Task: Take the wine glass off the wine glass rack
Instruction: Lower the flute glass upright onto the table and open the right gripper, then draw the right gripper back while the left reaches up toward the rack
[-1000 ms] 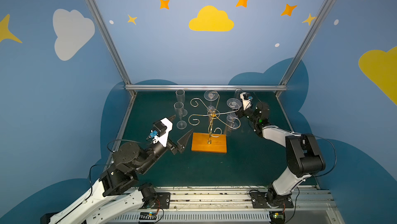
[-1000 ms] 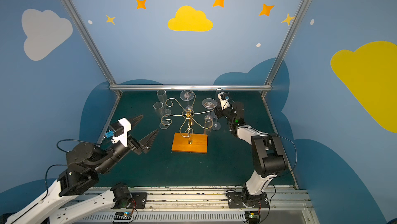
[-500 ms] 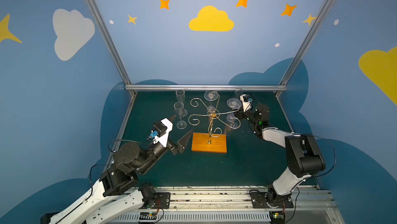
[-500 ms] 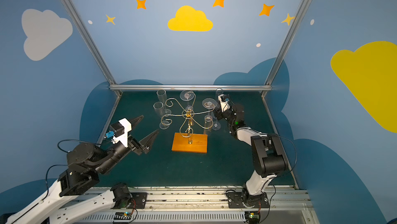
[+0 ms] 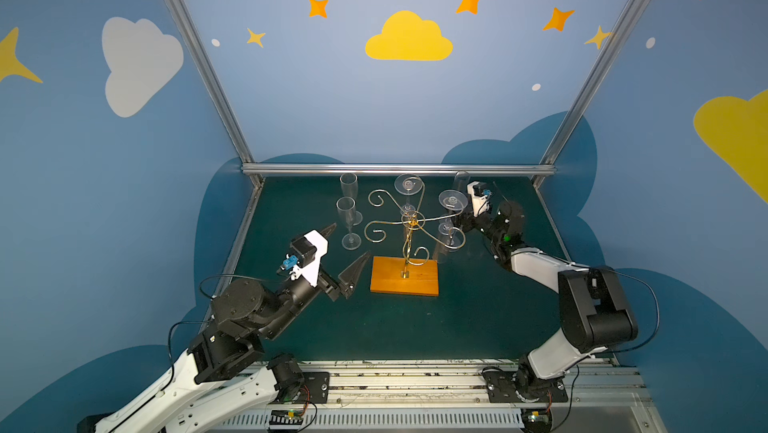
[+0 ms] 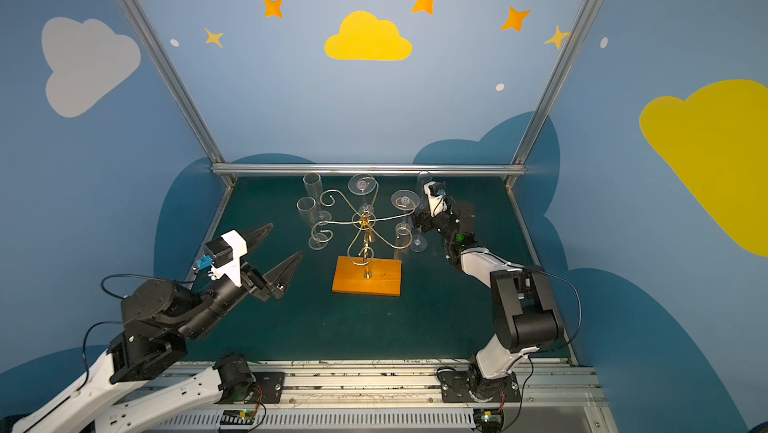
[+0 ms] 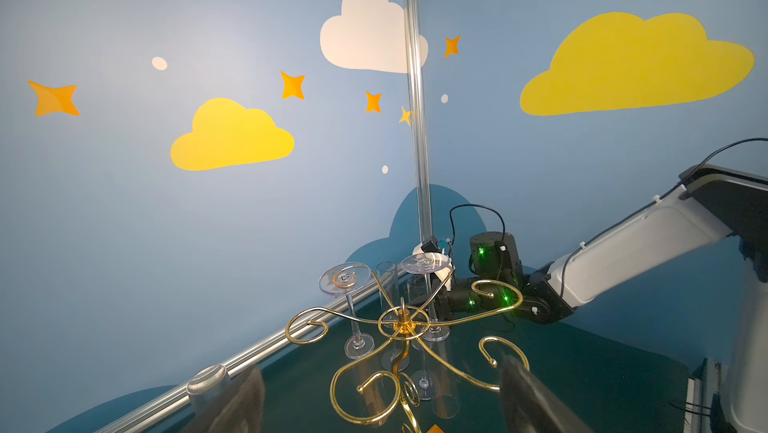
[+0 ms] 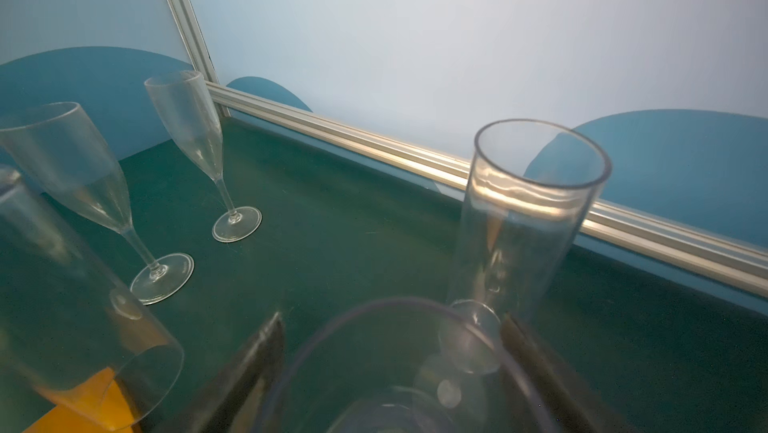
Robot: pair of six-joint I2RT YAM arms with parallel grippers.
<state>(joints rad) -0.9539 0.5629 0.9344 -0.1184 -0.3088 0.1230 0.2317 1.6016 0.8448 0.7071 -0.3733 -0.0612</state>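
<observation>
Moved: R gripper [image 8: 390,318] jaws spread; now wide astride wine glass [image 8: 374,410], upright on bench [image 5: 478,318] beside wine glass rack [image 5: 405,281];
L gripper [image 5: 350,240]: wide, empty;
Left: two hanging glasses [image 5: 409,183] on rack

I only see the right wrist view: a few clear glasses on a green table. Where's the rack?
Observer: In the middle of the table: the rack, gold wire on a wooden base.
Operator: Anything hanging on it?
Observer: Two, upside down: the back glass and the right glass.
Operator: And the other arm?
Observer: The left gripper is open, left of the base, holding nothing.
</observation>
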